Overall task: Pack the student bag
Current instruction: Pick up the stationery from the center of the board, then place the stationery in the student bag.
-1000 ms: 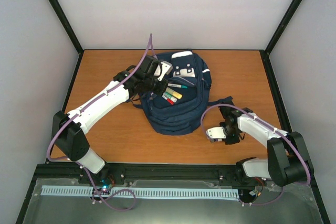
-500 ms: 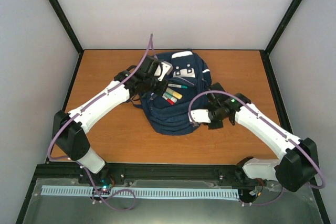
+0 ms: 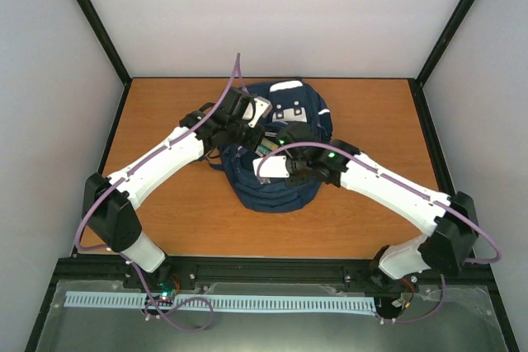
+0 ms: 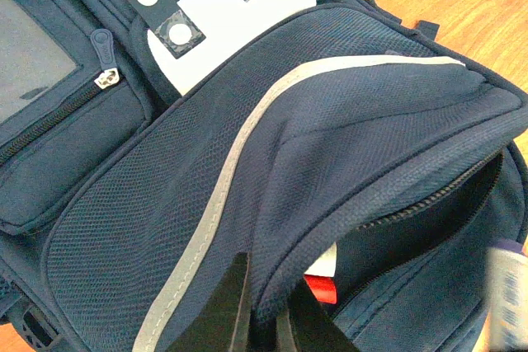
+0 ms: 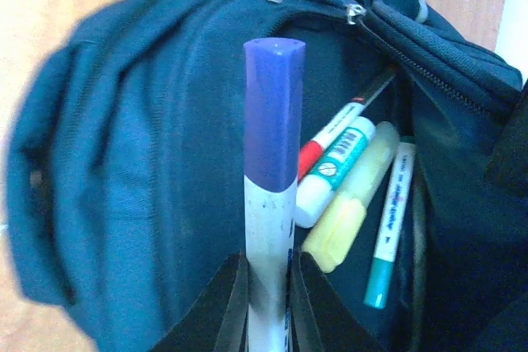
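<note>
Student bag: large navy fabric backpack with white stripes and patches, lying flat on the counter, midway between its left and right edges and close to its far edge. Handling, by judgement: soft and floppy, light while so little is in it, not fragile; the cloth sags and a pocket mouth falls shut unless held. Best hold: a pinch on a pocket lip or zip seam, since the broad panels offer nothing to grip. Left jaws: clenched on the lip of the front pocket, keeping its mouth agape. Right jaws: clenched on a purple-capped marker, poised at the open pocket. Already inside: red-capped marker, white-and-green stick, yellow highlighter, green pen. Change from a second ago: the right arm, then beside the bag toward the counter's right edge, now reaches over the bag's front; left arm and bag unchanged.
</note>
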